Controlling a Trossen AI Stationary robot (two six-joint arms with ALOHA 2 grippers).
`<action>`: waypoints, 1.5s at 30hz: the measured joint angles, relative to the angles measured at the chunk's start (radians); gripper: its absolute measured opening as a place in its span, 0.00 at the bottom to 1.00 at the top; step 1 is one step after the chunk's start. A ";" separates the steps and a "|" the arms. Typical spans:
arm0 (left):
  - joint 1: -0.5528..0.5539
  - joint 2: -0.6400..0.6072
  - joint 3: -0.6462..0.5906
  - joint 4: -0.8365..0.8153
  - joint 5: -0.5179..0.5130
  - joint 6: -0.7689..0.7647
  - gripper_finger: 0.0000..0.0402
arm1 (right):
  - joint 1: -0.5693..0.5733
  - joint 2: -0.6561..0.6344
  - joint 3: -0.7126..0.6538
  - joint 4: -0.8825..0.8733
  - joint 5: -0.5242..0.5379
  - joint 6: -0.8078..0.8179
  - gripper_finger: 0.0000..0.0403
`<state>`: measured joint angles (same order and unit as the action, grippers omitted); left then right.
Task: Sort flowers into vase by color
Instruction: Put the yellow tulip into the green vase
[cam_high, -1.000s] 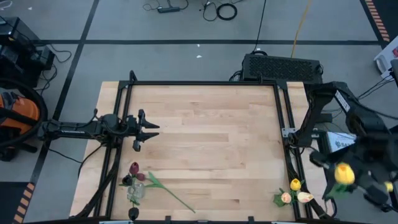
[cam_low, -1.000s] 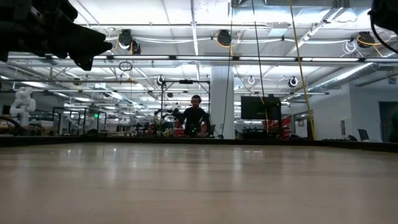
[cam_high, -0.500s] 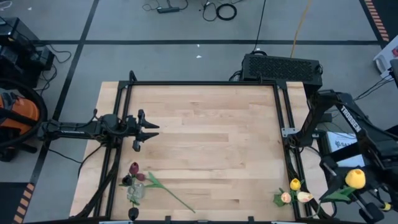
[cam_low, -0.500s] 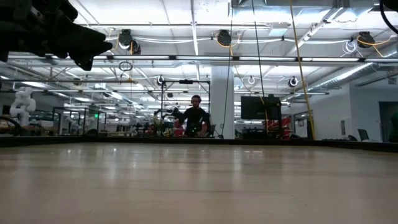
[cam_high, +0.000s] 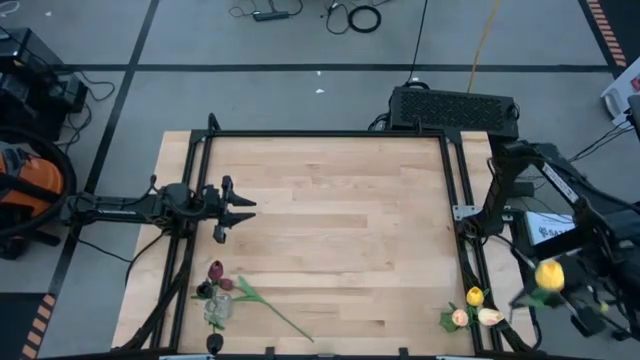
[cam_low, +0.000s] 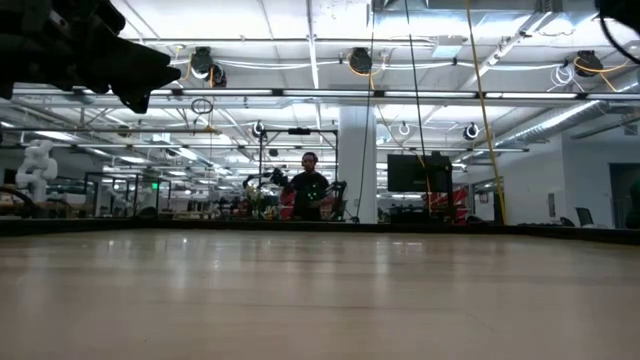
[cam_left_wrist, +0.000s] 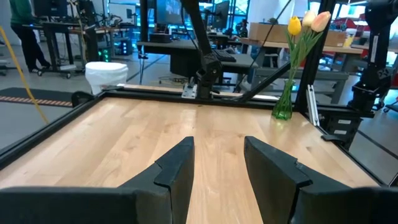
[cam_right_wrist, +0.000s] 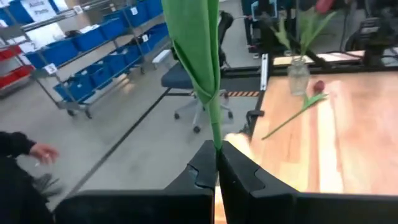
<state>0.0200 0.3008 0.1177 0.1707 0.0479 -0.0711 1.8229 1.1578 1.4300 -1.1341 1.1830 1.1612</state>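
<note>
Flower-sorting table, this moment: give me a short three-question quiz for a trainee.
1. True or false: the right gripper is shut on a yellow tulip.
2. Where is the left gripper? A) over the table, holding nothing B) inside a vase
3. What lies on the table beside the left vase?

Key: 1 true. 2 A. 3 A dark red tulip.

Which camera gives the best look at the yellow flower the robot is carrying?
The high view: it shows the yellow tulip whole, head and leaf, off the table's right edge. The right wrist view shows only its green leaf and the stem pinched in the right end effector. The low and left wrist views miss it.
</note>
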 joint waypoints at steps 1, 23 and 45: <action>0.000 0.000 0.000 0.000 0.000 0.000 0.37 | 0.007 -0.011 0.001 -0.019 0.005 0.006 0.00; 0.000 0.000 0.000 0.000 0.000 0.000 0.37 | 0.205 -0.039 -0.369 -0.115 0.234 0.477 0.00; 0.000 0.000 0.000 0.000 0.000 0.000 0.37 | 0.203 -0.011 -0.527 0.017 0.318 0.371 0.00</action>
<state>0.0203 0.3007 0.1177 0.1707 0.0483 -0.0709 2.0262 1.1465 0.9033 -1.1176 1.5008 1.5326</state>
